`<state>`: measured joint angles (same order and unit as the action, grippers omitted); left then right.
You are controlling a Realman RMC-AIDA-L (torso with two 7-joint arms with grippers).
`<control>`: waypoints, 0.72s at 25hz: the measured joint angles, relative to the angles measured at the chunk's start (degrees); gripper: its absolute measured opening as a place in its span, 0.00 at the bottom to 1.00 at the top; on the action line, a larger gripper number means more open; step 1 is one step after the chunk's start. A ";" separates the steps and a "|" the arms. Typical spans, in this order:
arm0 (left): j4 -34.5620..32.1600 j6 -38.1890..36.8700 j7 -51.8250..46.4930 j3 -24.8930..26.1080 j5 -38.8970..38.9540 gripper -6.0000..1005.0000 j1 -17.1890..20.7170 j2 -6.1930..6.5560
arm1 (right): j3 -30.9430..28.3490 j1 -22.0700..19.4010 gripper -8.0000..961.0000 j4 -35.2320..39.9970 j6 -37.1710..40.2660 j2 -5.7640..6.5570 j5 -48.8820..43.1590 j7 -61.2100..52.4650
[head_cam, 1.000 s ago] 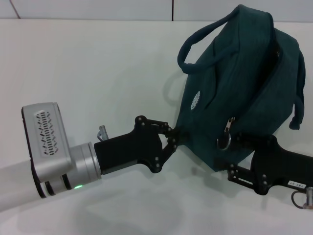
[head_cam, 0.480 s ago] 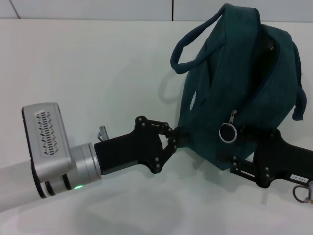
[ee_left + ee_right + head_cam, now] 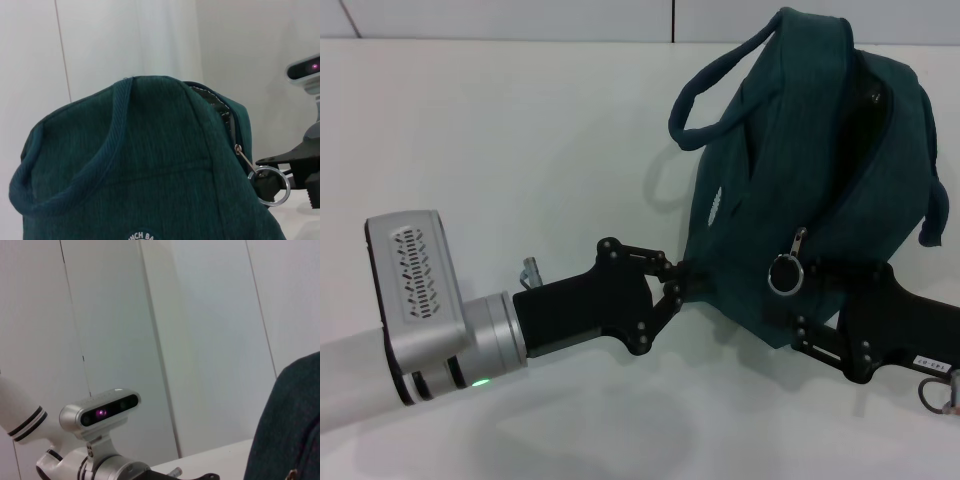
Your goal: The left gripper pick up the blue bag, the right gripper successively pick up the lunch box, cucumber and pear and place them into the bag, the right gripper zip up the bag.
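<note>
Holding the blue bag (image 3: pixel 800 180) upright near the table's (image 3: pixel 520 130) right edge, my left fingers (image 3: pixel 672 283) pinch its lower corner while my right fingers (image 3: pixel 807 300) sit open beside the zipper ring (image 3: pixel 784 274); loading appears finished, zipping remains.

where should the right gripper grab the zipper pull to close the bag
Best grip is likely the metal ring hanging off the zipper on the blue bag, approached from the robot's right, where the right gripper sits. The ring dangles free of the fabric.
</note>
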<state>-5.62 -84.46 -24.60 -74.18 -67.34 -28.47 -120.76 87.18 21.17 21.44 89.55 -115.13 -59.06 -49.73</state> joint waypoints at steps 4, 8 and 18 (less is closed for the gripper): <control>0.00 0.00 0.08 0.00 0.00 0.06 0.00 0.00 | 0.00 0.04 0.43 0.00 0.10 0.00 0.00 0.03; 0.00 0.02 0.08 0.00 0.14 0.06 0.00 0.00 | 0.00 0.19 0.41 0.00 0.05 0.00 0.01 0.40; 0.00 0.37 0.17 0.00 0.40 0.06 -0.50 0.00 | 0.13 0.07 0.26 0.00 0.37 -0.22 2.26 4.90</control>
<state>-5.62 -84.09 -24.43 -74.18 -66.95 -28.97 -120.76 87.31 21.23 21.44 89.92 -115.36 -56.80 -44.83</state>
